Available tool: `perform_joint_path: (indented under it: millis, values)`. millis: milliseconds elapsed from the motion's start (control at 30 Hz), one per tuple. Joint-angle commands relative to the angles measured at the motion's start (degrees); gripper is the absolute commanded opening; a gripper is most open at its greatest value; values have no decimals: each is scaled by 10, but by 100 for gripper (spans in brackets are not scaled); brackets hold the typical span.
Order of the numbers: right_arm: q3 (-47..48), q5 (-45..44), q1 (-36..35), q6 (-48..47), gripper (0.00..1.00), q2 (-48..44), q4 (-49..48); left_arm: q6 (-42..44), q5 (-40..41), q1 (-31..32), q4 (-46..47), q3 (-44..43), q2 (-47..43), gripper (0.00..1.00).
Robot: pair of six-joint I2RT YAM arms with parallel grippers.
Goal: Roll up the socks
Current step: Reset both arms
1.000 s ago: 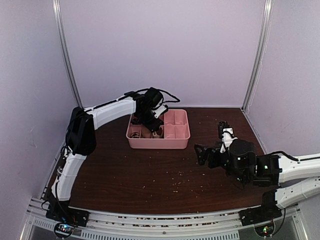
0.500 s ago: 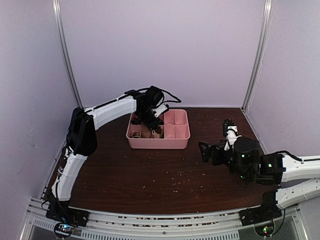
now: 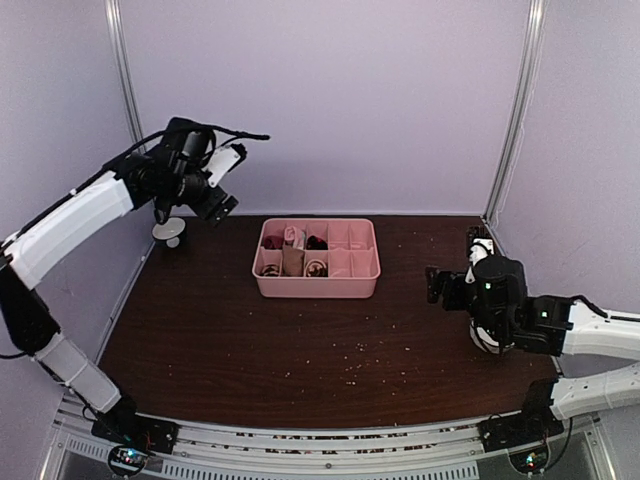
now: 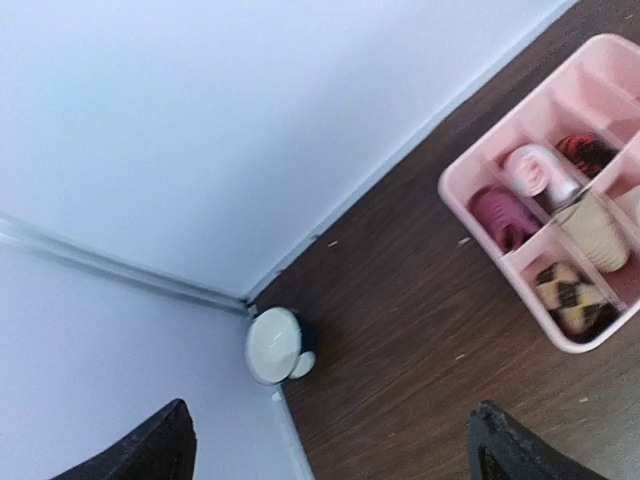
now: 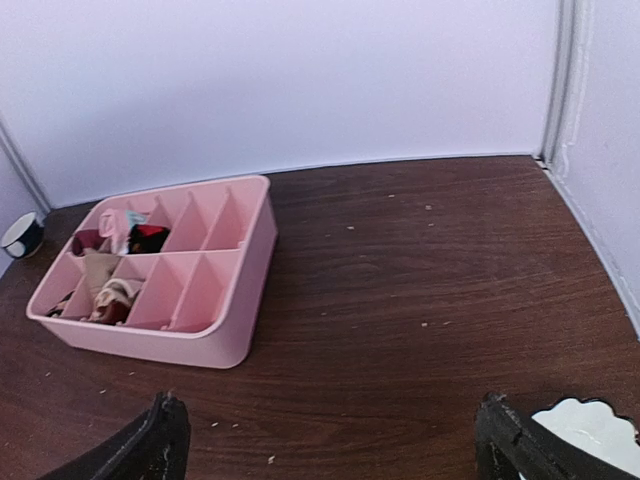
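Claws: left claw [image 4: 330,447] spread wide, empty; right claw [image 5: 330,442] spread wide, empty.

A pink divided tray [image 3: 330,289] sits on the table [image 3: 250,345], a white bowl [image 3: 171,231] at its far-left corner.

Desk [image 3: 300,340]: dark brown wood-grain top, matte, w/ pale crumbs [image 3: 355,365] scattered over it, mostly near centre. Boxed in on 3 sides by plain pale lilac-white panels: back wall [image 3: 330,100], left wall [image 3: 50,120], right wall [image 3: 590,150]. Silver metal posts at both rear corners: left post [image 3: 125,90], right post [image 3: 518,100]. Slotted metal rail [image 3: 320,445] runs along desk's near edge. Light soft & even, shadows faint.
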State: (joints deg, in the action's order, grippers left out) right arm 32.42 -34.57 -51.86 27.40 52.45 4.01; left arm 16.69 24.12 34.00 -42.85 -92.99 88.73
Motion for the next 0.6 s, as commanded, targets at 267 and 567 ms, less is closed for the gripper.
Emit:
perform_joint_path:
  millis: [267, 567]
  values:
    - [-8, -67, 204, -121, 100, 5, 1, 70, 15, -222, 274, 375, -157, 98]
    - [-61, -41, 350, -193, 100, 84, -213, -77, -15, -329, 433, 462, -100, 98]
